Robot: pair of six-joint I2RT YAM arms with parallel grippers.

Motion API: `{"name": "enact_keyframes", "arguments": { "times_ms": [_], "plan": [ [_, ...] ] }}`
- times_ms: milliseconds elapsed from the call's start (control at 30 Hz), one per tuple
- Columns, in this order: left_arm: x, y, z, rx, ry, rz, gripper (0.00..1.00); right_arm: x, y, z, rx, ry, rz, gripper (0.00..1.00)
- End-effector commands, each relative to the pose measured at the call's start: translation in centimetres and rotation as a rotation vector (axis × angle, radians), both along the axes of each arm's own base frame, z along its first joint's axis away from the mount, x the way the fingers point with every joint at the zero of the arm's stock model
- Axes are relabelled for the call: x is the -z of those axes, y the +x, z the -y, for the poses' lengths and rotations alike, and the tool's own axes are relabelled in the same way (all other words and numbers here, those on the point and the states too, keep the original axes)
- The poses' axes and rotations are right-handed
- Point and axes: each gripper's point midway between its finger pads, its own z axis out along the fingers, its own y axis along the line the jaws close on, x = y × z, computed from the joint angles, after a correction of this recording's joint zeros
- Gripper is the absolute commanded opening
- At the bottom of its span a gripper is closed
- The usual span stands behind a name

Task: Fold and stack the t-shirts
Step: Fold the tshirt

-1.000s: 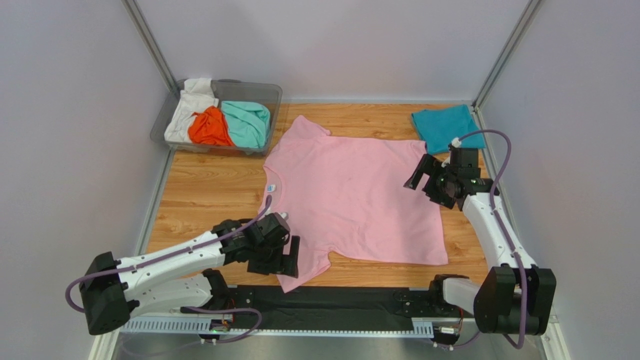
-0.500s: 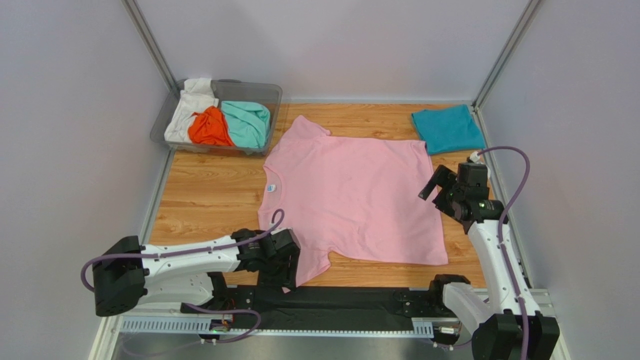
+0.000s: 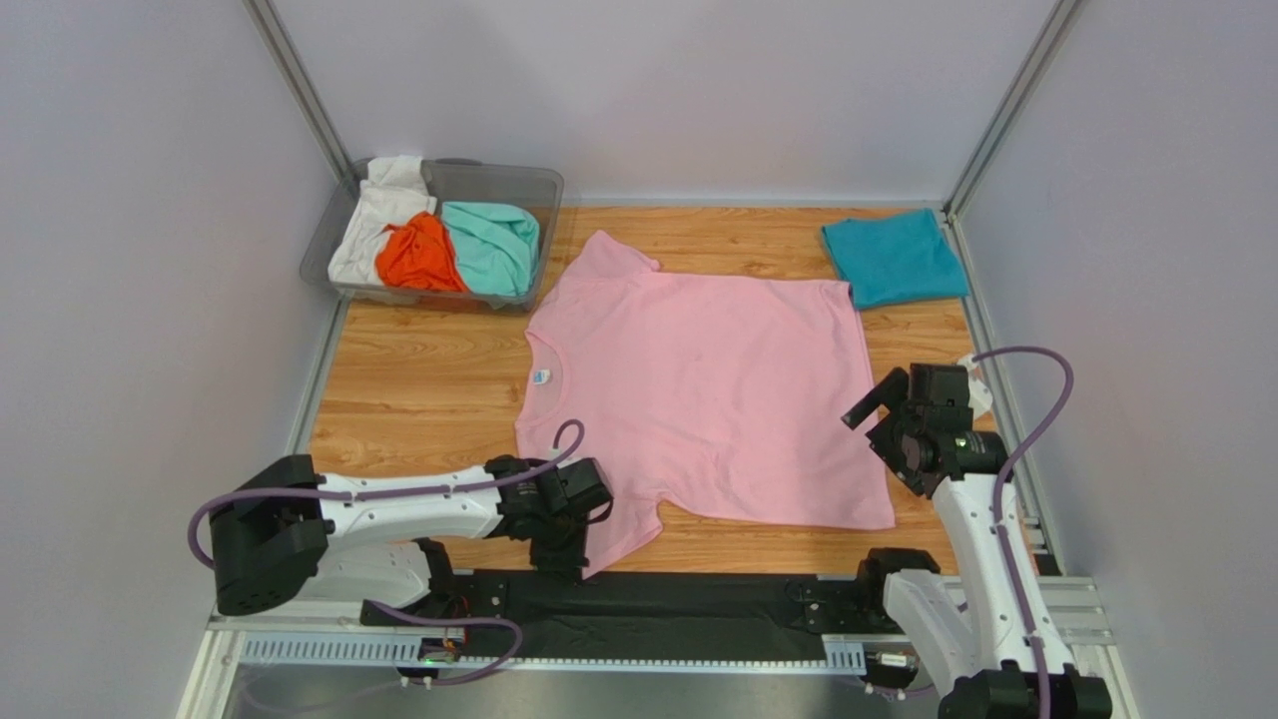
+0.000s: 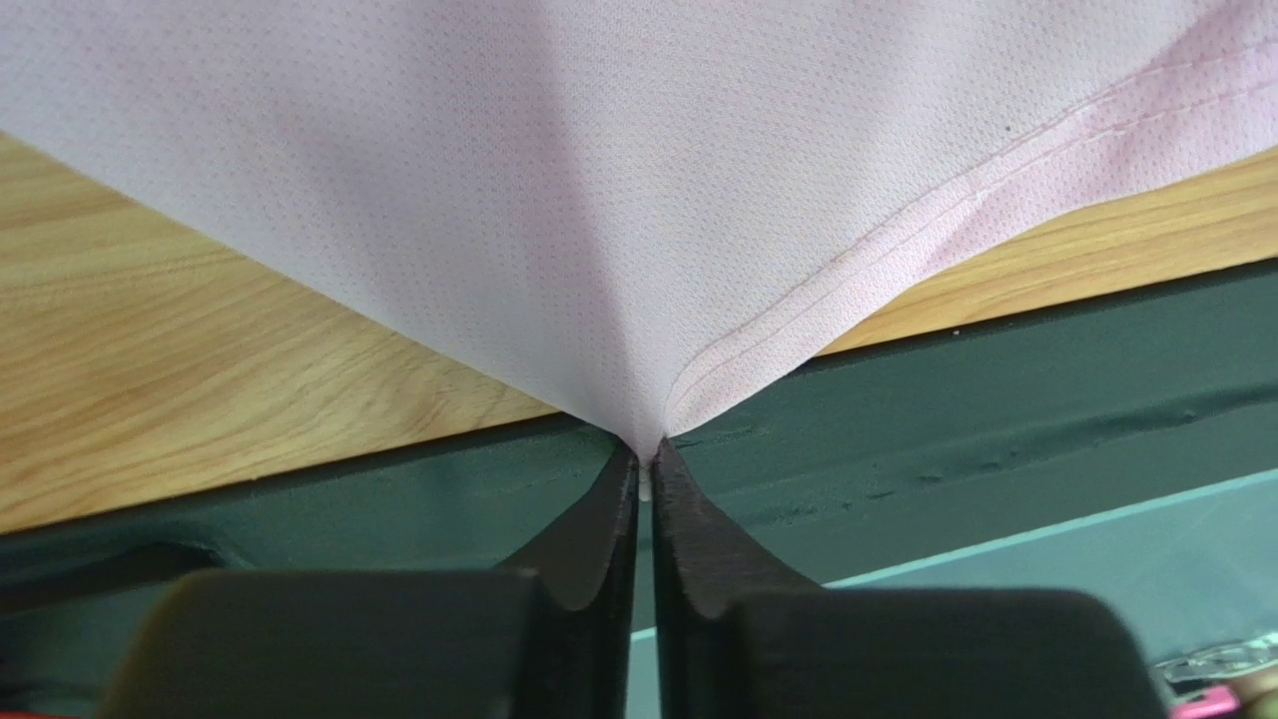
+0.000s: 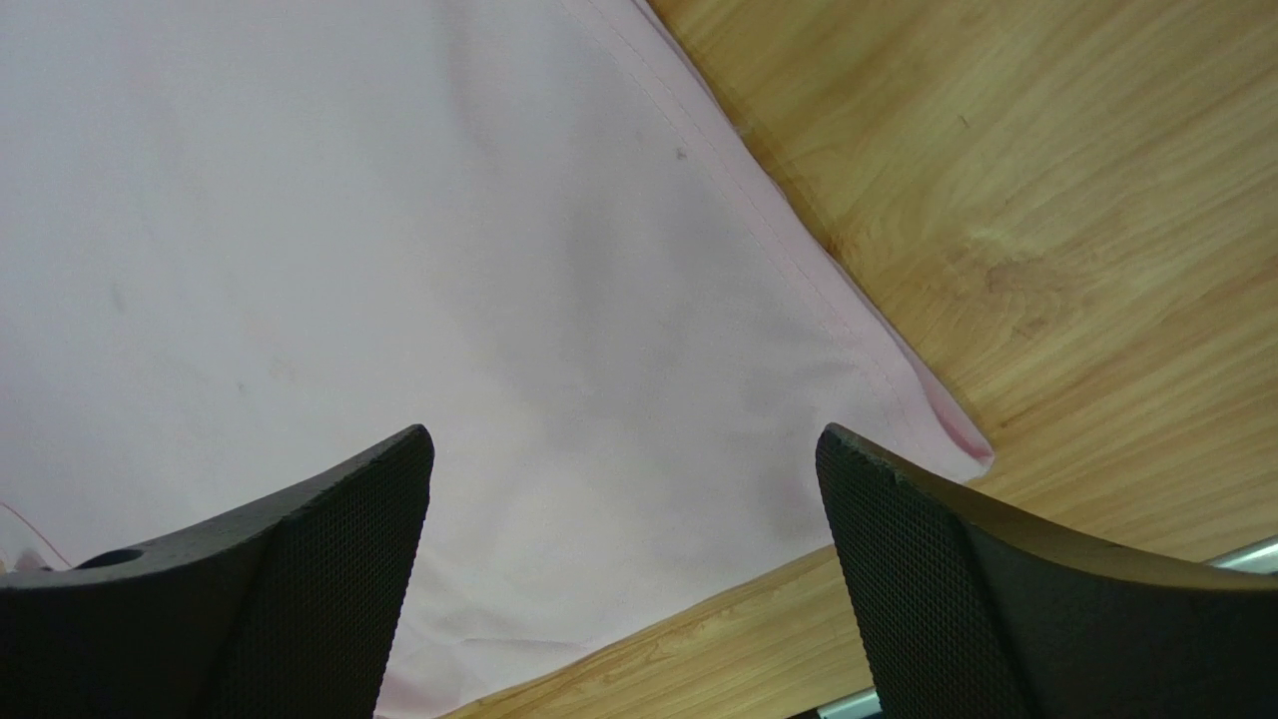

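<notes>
The pink t-shirt [image 3: 705,397] lies flat in the middle of the wooden surface [image 3: 405,390], its long axis running left to right, with the neck towards the left arm and the hem towards the right. The left hand [image 4: 642,477] is pinched almost shut on the tip of the near sleeve, at the surface's near edge. The right hand [image 5: 615,450] hangs wide open and holds nothing. It sits just above the shirt's near hem corner, which shows beside its right finger. The right hand probably needs to grip that corner next, so the near edge can fold away. A folded teal t-shirt [image 3: 896,258] lies at the far right corner.
</notes>
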Motion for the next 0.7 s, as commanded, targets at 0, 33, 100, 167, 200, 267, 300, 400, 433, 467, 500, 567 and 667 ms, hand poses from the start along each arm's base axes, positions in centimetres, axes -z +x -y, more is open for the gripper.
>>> {"name": "enact_keyframes", "arguments": {
  "times_ms": [0,33,100,167,200,267,300,400,433,467,500,567,667],
  "plan": [
    [0.4,0.0,0.2,-0.005,-0.007,0.011,0.06,0.8,-2.1,-0.6,0.086,0.075,-0.027,1.00],
    [0.4,0.1,0.1,-0.007,-0.006,0.013,0.01,1.2,-3.0,-0.6,0.096,0.077,-0.054,1.00],
    [0.0,0.3,-0.1,-0.016,-0.009,0.032,0.00,2.3,-4.4,-0.8,0.139,0.100,-0.088,1.00],
    [-0.3,0.5,-0.1,-0.019,-0.017,0.046,0.00,2.7,-4.8,-1.3,0.122,0.125,-0.091,0.98],
    [-0.4,0.6,-0.1,-0.016,-0.019,0.056,0.00,3.0,-4.9,-2.0,0.098,0.156,-0.093,0.97],
    [-0.8,0.8,-0.1,-0.015,-0.026,0.071,0.00,3.8,-5.6,-2.2,0.099,0.165,-0.130,0.97],
    [-1.1,1.0,-0.1,-0.013,-0.036,0.081,0.00,4.5,-6.2,-2.1,0.113,0.157,-0.165,0.97],
    [-1.5,1.0,-0.2,-0.018,-0.047,0.090,0.00,6.0,-7.9,-1.8,0.167,0.155,-0.251,0.98],
    [-1.7,1.0,-0.2,-0.018,-0.051,0.092,0.00,6.4,-7.9,-1.8,0.178,0.158,-0.252,0.98],
    [-1.9,1.2,-0.2,-0.020,-0.061,0.107,0.00,6.7,-7.9,-1.8,0.189,0.159,-0.249,0.98],
    [-2.0,1.5,-0.3,-0.022,-0.058,0.126,0.00,7.0,-7.7,-1.5,0.200,0.150,-0.241,0.98],
    [-2.3,1.6,-0.5,-0.020,-0.066,0.136,0.00,7.4,-7.3,-1.4,0.224,0.152,-0.226,0.97],
    [-2.6,1.6,-0.8,-0.029,-0.068,0.145,0.00,7.6,-6.9,-1.1,0.234,0.141,-0.213,0.94]
  ]
}}
